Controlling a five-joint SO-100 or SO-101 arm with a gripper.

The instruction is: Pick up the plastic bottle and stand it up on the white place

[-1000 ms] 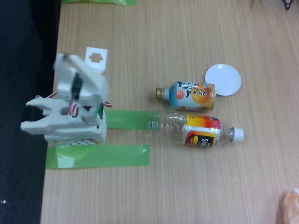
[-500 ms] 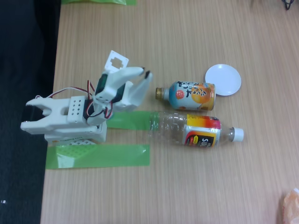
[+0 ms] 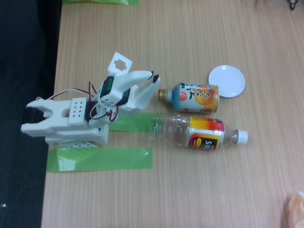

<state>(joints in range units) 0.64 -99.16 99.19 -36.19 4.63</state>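
Note:
The plastic bottle (image 3: 199,132) lies on its side on the wooden table in the fixed view. It is clear, with a white cap pointing right and a yellow-red-black label. The white place (image 3: 227,80) is a small round dish up and to the right of it, with nothing on it. My gripper (image 3: 154,78) hovers left of the dish and above-left of the bottle's base, close to the gold cap of a shorter can. Its fingers stand slightly apart and hold nothing.
An orange-and-blue bottle-can (image 3: 194,97) lies between the bottle and the dish. Two green tape strips (image 3: 99,158) run beside the arm's white base (image 3: 66,123) at the table's left edge. An orange object (image 3: 295,209) sits at the bottom right corner.
The arm has unfolded from over its base and swung right; the gripper now reaches further toward the can's cap. Bottle, can and dish have not moved.

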